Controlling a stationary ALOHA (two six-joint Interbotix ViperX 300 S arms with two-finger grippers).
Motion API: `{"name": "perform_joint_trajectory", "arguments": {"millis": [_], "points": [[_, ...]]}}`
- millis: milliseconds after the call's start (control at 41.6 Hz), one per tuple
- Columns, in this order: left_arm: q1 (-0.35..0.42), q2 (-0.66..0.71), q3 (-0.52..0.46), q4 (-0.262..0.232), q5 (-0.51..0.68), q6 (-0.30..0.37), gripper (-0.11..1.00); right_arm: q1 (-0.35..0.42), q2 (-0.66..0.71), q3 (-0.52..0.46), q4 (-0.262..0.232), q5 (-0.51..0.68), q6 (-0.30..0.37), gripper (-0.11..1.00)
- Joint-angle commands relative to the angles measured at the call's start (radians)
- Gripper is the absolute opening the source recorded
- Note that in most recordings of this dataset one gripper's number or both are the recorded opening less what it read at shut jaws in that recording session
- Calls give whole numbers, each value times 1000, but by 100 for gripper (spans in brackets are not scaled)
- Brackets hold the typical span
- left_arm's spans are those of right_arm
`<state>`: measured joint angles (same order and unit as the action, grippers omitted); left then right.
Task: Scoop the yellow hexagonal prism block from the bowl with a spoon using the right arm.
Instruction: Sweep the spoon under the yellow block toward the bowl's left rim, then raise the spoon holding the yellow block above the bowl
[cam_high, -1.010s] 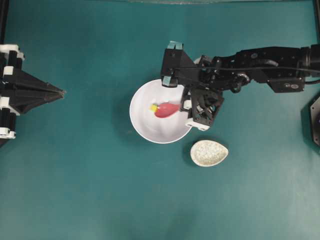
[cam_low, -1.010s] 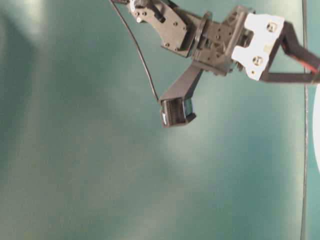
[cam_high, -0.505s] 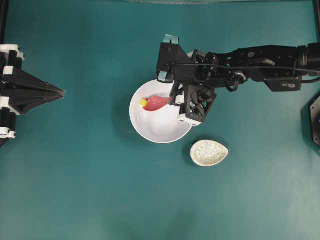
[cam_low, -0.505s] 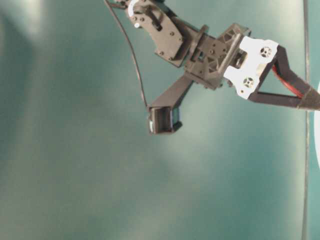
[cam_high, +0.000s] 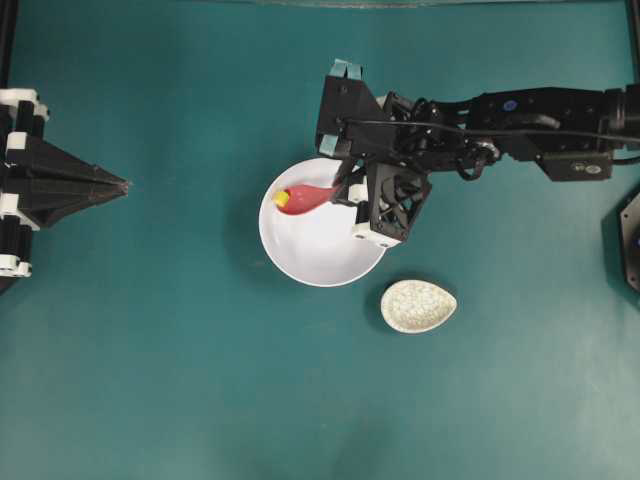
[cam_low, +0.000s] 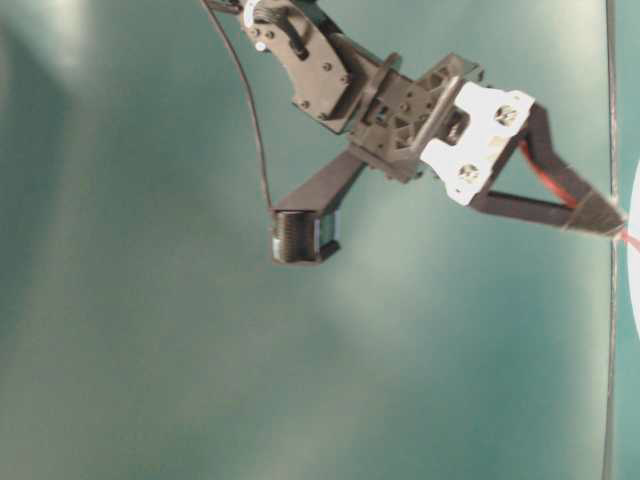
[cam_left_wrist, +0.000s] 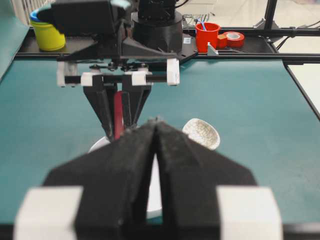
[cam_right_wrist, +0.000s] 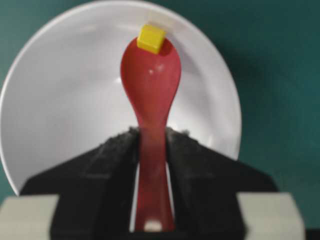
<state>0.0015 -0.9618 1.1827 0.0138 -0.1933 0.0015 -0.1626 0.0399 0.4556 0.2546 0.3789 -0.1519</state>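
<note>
Two arms share this teal counter (cam_high: 180, 350), but only the right one is busy: its pincer (cam_right_wrist: 151, 150) is clamped on the handle of the pink-red spoon (cam_right_wrist: 150, 95), jaws snug against both sides of it. From the wrist camera the scoop reaches out over the big white bowl (cam_right_wrist: 55, 110), and the tiny yellow hexagonal prism block (cam_right_wrist: 151, 38) sits right at the scoop's far tip, close to the bowl's rim. From overhead that puts the block near the left edge of the bowl, with the right arm (cam_high: 520, 125) coming in from the right side. Left pincer (cam_left_wrist: 156, 132) hangs well off to the left of the bowl, holding nothing, tips pressed together. One small speckled cream dish (cam_high: 418, 306) sits just beside the bowl, toward the lower right.
</note>
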Motion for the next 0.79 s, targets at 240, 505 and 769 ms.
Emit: {"name": "perform_joint_trajectory", "arguments": {"millis": [240, 505, 769], "points": [[0, 8, -20, 2, -11, 2, 0, 12, -71, -2, 5, -38, 0, 25], [2, 9, -21, 2, -9, 2, 0, 29, -173, 37, 5, -112, -8, 25], [0, 9, -21, 2, -18, 2, 0, 43, -342, 160, 2, -268, -9, 25]]}}
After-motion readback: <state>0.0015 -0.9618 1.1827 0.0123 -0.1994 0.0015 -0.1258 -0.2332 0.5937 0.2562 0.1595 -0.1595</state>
